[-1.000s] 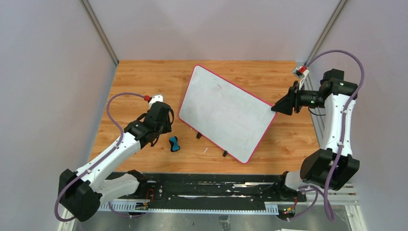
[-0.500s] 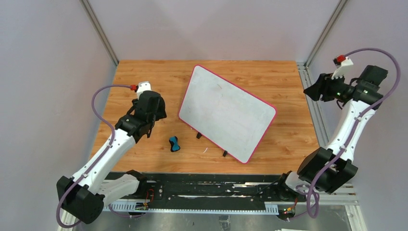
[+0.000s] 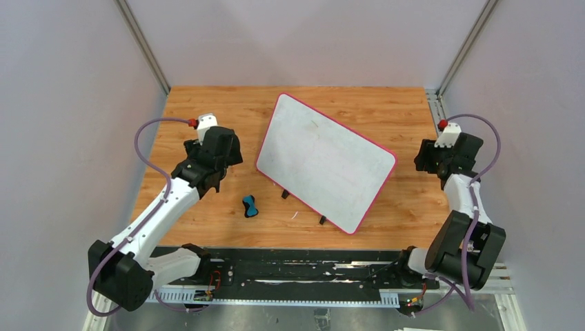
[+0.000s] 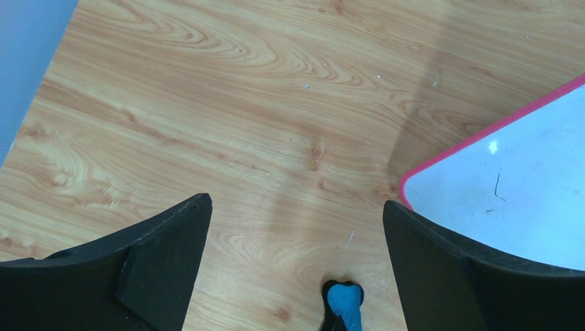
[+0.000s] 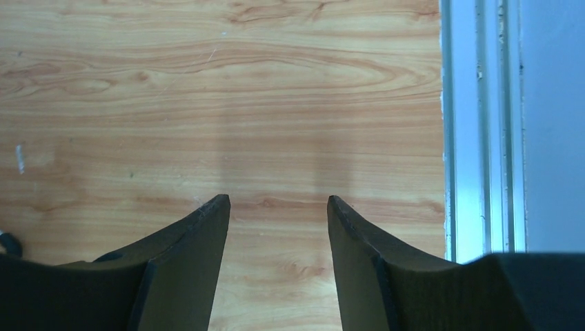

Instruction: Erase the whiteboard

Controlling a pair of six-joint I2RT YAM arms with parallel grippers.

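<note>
The whiteboard [image 3: 324, 162], white with a pink-red rim, lies slanted in the middle of the wooden table. It carries faint marks, and a small dark stroke shows near its corner in the left wrist view [image 4: 510, 179]. The blue-and-black eraser [image 3: 250, 206] lies on the table just left of the board's near side and shows low between my left fingers [image 4: 343, 307]. My left gripper [image 3: 219, 169] hangs open above the table, up and left of the eraser, holding nothing [image 4: 293, 201]. My right gripper [image 3: 431, 160] is open and empty over bare wood right of the board [image 5: 278, 200].
Two small black feet [image 3: 285, 194] [image 3: 322, 220] stick out from under the board's near edge. A metal rail [image 5: 476, 124] runs along the table's right edge close to my right gripper. Grey walls enclose the left, far and right sides.
My right arm left the board's right corner, swung out high to the right, then came down near the right rail. My left arm drew back up and left from the eraser.
</note>
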